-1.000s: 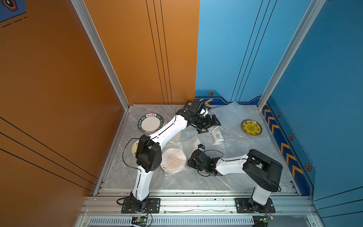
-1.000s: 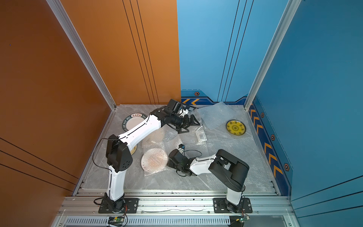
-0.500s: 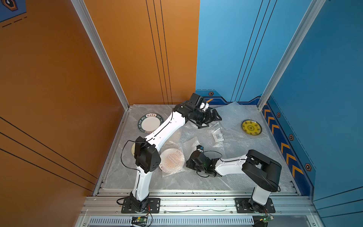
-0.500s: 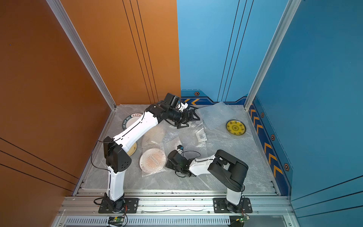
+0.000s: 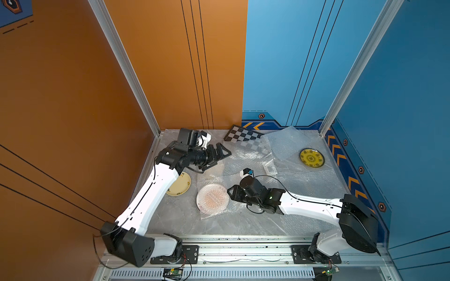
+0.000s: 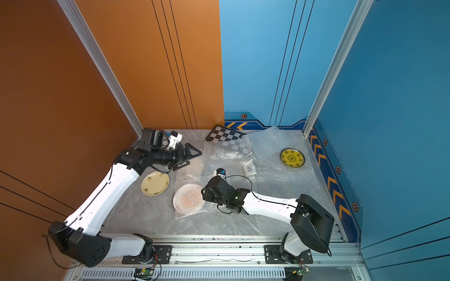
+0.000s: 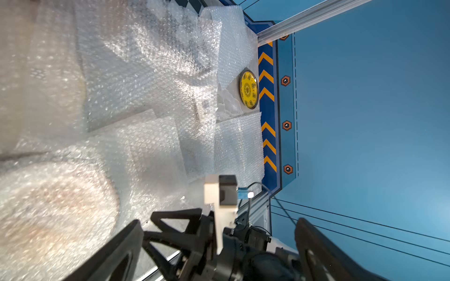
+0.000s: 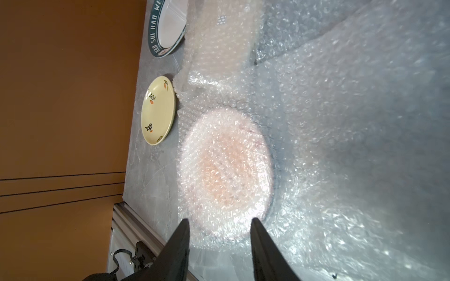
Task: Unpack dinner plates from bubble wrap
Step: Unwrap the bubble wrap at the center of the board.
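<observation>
A dinner plate with an orange centre (image 5: 212, 199) (image 6: 188, 200) (image 8: 226, 170) lies wrapped in bubble wrap near the front middle. My right gripper (image 5: 231, 192) (image 8: 220, 219) is open, its tips at the wrapped plate's right edge. My left gripper (image 5: 219, 158) (image 6: 191, 159) (image 7: 218, 220) hangs wide open and empty over the back left. Bare plates: a cream one (image 5: 179, 187) (image 8: 158, 110) at the left, a yellow patterned one (image 5: 312, 158) (image 7: 248, 90) at the back right. The green-lettered one (image 8: 168, 24) shows only in the right wrist view. A second wrapped bundle (image 8: 219, 36) lies behind.
Loose bubble wrap sheets (image 5: 287, 143) (image 5: 311, 185) cover the middle and right of the floor. A black-and-grey checkerboard (image 5: 241, 135) leans at the back wall, partly under wrap. A small white card (image 5: 270, 167) lies mid-floor. Orange and blue walls close three sides.
My left gripper has swung from the back middle to the back left, and its arm now hides the green-lettered plate from above. The right gripper's jaws have opened beside the wrapped plate.
</observation>
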`<state>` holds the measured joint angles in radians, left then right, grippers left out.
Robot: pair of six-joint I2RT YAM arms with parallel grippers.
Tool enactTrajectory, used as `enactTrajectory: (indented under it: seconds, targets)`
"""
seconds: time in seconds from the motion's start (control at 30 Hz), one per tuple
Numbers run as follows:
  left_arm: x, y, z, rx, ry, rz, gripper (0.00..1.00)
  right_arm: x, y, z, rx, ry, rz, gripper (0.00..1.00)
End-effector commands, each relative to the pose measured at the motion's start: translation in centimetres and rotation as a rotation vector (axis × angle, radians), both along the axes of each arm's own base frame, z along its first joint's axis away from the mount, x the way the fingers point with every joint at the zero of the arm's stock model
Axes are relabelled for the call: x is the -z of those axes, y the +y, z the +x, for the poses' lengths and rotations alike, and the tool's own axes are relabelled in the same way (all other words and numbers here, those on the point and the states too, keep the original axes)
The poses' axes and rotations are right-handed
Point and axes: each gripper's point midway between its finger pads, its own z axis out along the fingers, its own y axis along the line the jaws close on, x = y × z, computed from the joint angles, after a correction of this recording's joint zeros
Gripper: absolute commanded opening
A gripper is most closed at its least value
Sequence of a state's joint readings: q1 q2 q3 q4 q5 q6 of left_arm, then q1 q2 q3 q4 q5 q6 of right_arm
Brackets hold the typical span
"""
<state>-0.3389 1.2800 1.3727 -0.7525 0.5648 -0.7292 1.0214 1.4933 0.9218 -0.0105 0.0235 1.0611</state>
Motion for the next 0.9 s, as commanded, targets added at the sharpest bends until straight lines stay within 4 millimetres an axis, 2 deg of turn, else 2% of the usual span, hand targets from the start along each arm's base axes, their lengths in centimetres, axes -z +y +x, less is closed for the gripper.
enactTrajectory:
  seconds: [0.0, 0.2, 0.3, 0.37, 0.43, 0.5, 0.57, 0.63, 0.77, 0.87]
  targets:
    - [2.1, 2.1, -2.8, 0.003, 0.003, 0.102, 0.98, -1.5, -1.5, -0.4, 0.009, -0.011, -0.041, 0.47]
    - [4.5, 8.2, -6.6, -0.072, -0.022, 0.426, 0.98, -5.1, -4.3, -0.9, 0.059, -0.052, -0.028, 0.51]
    - [6.5, 9.0, -8.0, -0.069, 0.020, 0.465, 0.98, -6.8, -6.3, -1.1, 0.095, -0.070, -0.026, 0.59]
    - [8.1, 9.0, -8.7, -0.060, 0.062, 0.459, 0.98, -7.4, -7.8, -1.2, 0.114, -0.057, -0.029, 0.70]
    - [9.6, 9.0, -9.3, -0.046, 0.096, 0.455, 0.98, -7.2, -9.2, -1.4, 0.130, -0.021, -0.057, 0.75]
    - [10.7, 8.9, -9.8, -0.039, 0.117, 0.450, 0.98, -6.4, -10.8, -1.7, 0.139, 0.029, -0.120, 0.76]
    - [12.6, 9.0, -10.5, -0.028, 0.166, 0.457, 0.98, -5.6, -12.1, -2.0, 0.126, 0.072, -0.191, 0.77]
    - [13.5, 9.0, -10.8, -0.026, 0.187, 0.453, 0.98, -4.8, -13.1, -1.9, 0.116, 0.109, -0.243, 0.77]
    - [15.0, 9.2, -10.9, -0.034, 0.221, 0.457, 0.98, -3.9, -14.3, -0.6, 0.105, 0.155, -0.293, 0.77]
    - [16.3, 9.6, -10.4, -0.049, 0.253, 0.445, 0.98, -3.8, -14.2, 0.6, 0.097, 0.166, -0.299, 0.77]
